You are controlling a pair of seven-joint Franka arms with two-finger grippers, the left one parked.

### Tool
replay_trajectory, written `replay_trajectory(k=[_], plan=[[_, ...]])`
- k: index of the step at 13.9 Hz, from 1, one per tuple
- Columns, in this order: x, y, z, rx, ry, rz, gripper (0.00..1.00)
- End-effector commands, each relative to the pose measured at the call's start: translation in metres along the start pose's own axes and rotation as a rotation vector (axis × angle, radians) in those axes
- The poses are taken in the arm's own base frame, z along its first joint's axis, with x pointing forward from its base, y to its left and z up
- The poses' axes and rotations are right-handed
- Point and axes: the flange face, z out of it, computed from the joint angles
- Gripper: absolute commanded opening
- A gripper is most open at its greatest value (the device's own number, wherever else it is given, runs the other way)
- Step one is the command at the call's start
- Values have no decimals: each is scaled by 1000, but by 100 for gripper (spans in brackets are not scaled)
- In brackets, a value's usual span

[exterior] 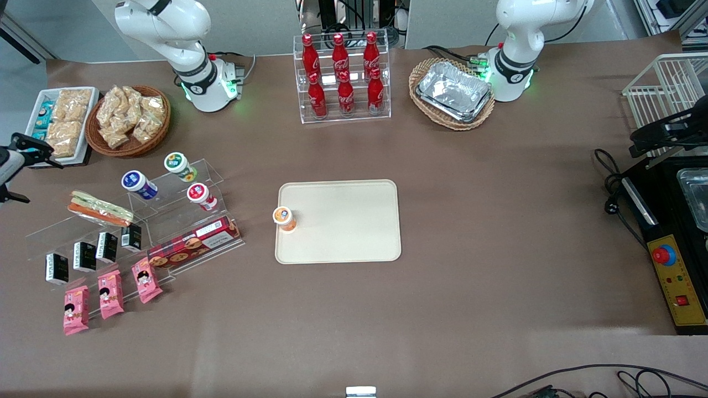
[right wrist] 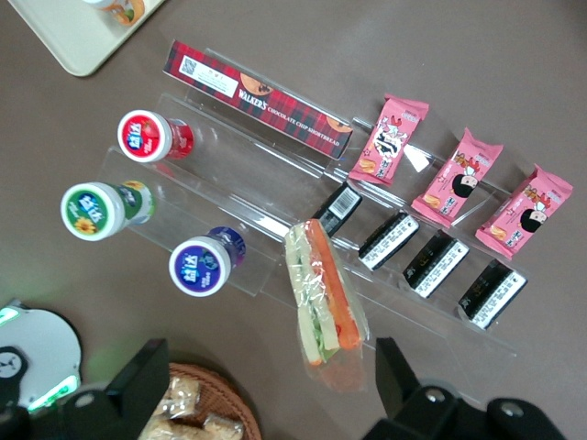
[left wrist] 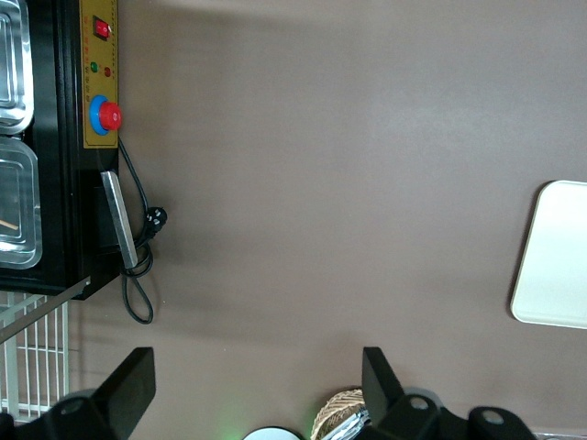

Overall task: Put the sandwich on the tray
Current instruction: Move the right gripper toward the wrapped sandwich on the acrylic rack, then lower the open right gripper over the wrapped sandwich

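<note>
Gripper (exterior: 30,150) sits at the front view's edge at the working arm's end, arm cut off; in the wrist view only its two finger (right wrist: 138,380) tips show, bases cropped, spread wide. Tray (right wrist: 78,32) cut to one corner in right wrist view, one end (left wrist: 555,257) in left wrist view. Black carton (exterior: 57,268) print too small to read.

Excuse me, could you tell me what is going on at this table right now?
The right arm's pincer hangs open above the clear snack shelves, holding nothing. Below it the wrapped sandwich lies untouched on the upper shelf, beside the blue-lidded cup. The cream tray sits mid-table carrying only an orange cup at its edge, so the sandwich has not yet been picked up.
</note>
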Motion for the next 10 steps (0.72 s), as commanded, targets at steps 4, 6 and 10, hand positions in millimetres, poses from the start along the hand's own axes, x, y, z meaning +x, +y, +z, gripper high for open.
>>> replay_trajectory(k=[4, 6, 10], plan=[[-18, 11, 48, -31, 12, -69, 100], [-19, 14, 62, -49, 18, -91, 100], [-33, 24, 89, -93, 29, -161, 100]])
